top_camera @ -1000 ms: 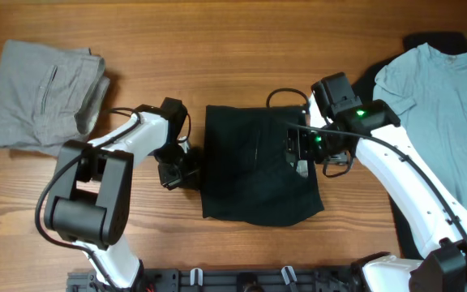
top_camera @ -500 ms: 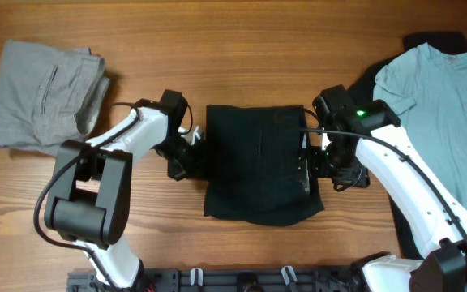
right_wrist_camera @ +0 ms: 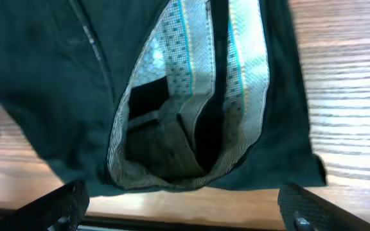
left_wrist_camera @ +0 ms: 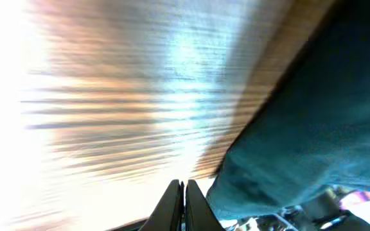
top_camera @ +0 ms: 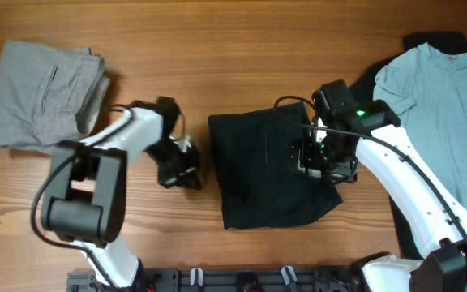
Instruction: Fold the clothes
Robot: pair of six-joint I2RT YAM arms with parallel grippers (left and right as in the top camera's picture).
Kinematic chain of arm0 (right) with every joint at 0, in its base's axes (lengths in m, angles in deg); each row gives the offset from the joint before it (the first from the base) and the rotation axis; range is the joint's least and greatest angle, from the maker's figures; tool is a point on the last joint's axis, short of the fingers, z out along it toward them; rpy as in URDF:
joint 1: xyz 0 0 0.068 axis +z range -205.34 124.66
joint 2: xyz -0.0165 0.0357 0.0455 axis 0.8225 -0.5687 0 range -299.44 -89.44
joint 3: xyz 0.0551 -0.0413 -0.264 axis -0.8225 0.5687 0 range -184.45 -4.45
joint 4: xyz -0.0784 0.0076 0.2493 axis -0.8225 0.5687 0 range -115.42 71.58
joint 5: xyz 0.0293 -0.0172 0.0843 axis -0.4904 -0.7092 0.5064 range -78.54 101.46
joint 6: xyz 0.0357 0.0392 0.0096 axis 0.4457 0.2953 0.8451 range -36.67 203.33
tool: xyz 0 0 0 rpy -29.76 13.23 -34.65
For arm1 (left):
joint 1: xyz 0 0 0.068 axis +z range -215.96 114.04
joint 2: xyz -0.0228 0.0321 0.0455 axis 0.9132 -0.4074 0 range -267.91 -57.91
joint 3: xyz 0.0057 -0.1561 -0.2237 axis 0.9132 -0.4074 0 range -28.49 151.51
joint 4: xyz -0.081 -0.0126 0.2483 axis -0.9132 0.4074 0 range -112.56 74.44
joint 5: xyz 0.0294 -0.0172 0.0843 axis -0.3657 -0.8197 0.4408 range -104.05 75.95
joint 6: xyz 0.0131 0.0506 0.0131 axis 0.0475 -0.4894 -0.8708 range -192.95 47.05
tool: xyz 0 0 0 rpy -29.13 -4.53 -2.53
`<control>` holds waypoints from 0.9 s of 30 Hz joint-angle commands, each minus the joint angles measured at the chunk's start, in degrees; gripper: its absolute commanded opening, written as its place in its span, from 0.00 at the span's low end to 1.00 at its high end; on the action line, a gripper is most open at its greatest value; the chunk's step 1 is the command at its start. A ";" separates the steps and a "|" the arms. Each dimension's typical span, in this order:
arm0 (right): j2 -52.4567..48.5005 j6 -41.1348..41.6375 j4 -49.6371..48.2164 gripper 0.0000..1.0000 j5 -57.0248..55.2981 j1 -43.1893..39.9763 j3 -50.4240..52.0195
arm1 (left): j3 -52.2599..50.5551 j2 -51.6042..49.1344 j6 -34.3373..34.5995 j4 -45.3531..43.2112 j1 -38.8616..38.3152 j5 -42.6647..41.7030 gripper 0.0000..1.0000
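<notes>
No words, brand names, numbers or signs can be read in any of the views. The light lining [right_wrist_camera: 191, 96] inside the waistband of the black garment [top_camera: 266, 170] shows only a pattern of small dots and blue-green stripes, with no letters on it.
</notes>
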 commanded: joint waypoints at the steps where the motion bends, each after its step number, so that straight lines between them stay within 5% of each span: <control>1: 0.35 1.49 -0.13 1.00 2.67 -0.24 -0.26 | 6.78 2.34 -9.09 6.21 6.21 -10.82 0.04; 8: 0.35 1.53 1.11 1.00 1.81 -0.24 -0.26 | 5.79 3.56 -7.23 0.15 -4.59 -14.95 0.04; 13: 0.35 1.42 1.73 1.00 -0.22 -0.24 -0.26 | -0.28 3.56 10.62 -9.11 -14.97 -3.96 0.04; 27: 3.21 0.81 -7.87 1.00 -22.80 -4.02 -5.11 | -7.76 3.45 16.17 -11.93 -15.52 5.62 0.04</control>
